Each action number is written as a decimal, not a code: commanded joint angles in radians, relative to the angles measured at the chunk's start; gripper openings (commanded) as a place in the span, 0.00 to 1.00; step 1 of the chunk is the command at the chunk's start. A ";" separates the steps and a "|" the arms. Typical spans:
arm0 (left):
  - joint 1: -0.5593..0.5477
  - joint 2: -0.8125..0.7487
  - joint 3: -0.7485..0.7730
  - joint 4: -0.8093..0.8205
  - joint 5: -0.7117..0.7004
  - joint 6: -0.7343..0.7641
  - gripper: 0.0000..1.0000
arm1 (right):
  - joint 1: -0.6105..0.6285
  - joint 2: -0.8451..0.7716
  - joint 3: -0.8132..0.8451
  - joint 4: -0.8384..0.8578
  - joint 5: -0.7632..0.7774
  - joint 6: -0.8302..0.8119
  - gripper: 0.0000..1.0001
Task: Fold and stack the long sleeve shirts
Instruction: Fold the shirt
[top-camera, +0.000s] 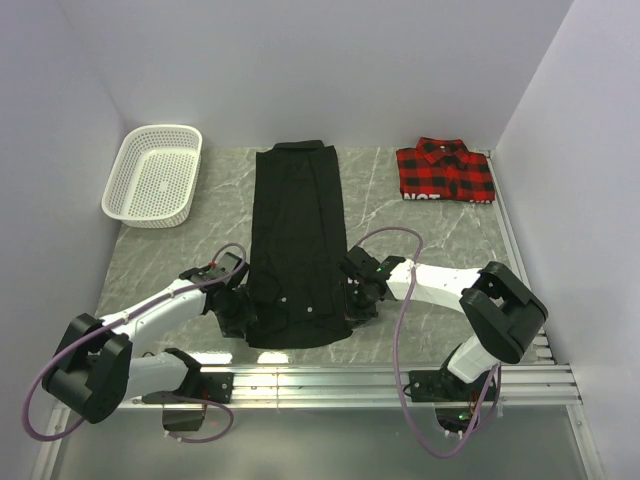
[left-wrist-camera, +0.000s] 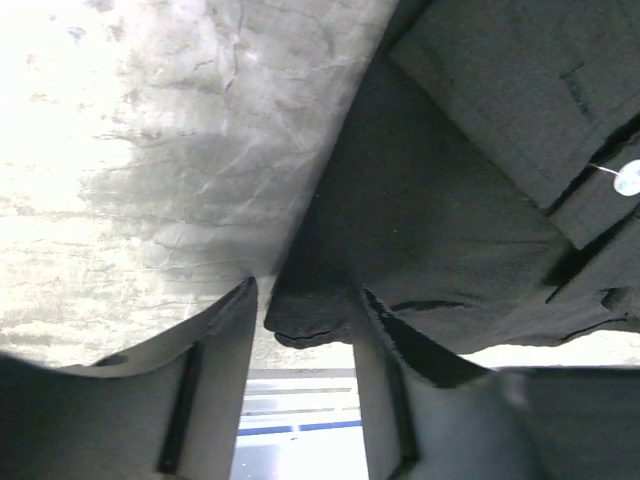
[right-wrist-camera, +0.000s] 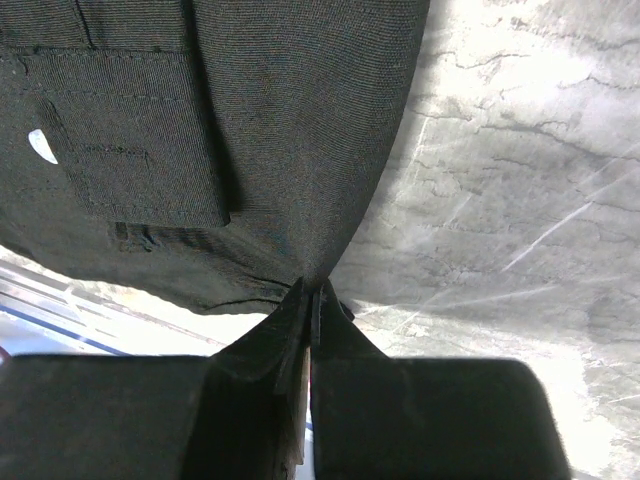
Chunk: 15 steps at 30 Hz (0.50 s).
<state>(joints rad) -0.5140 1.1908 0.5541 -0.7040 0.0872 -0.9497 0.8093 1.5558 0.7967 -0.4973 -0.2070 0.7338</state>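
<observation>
The black long sleeve shirt (top-camera: 298, 235) lies folded into a long narrow strip down the middle of the table, collar at the far end. The red-and-black plaid shirt (top-camera: 445, 170) sits folded at the back right. My left gripper (top-camera: 238, 305) is at the strip's near left corner. In the left wrist view its jaws (left-wrist-camera: 305, 312) are open, and the black hem (left-wrist-camera: 310, 318) lies between them, not pinched. My right gripper (top-camera: 358, 293) is at the near right edge. In the right wrist view it (right-wrist-camera: 316, 298) is shut on the shirt's edge (right-wrist-camera: 250, 150).
A white mesh basket (top-camera: 155, 175) stands at the back left. Grey marble tabletop (top-camera: 420, 230) shows on both sides of the strip. An aluminium rail (top-camera: 400, 380) runs along the near edge, just on the near side of both grippers. White walls close in the table.
</observation>
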 joint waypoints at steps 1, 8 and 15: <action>-0.014 0.003 0.007 -0.009 -0.012 -0.024 0.47 | 0.007 0.007 0.010 0.000 0.008 -0.011 0.00; -0.027 0.055 -0.002 0.021 0.016 -0.023 0.33 | 0.007 -0.002 0.004 0.009 0.004 -0.017 0.00; -0.029 0.030 0.009 0.014 0.037 -0.012 0.00 | 0.007 -0.028 0.004 0.011 0.015 -0.019 0.00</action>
<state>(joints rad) -0.5285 1.2247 0.5621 -0.7235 0.0834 -0.9546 0.8093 1.5558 0.7967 -0.4950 -0.2081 0.7219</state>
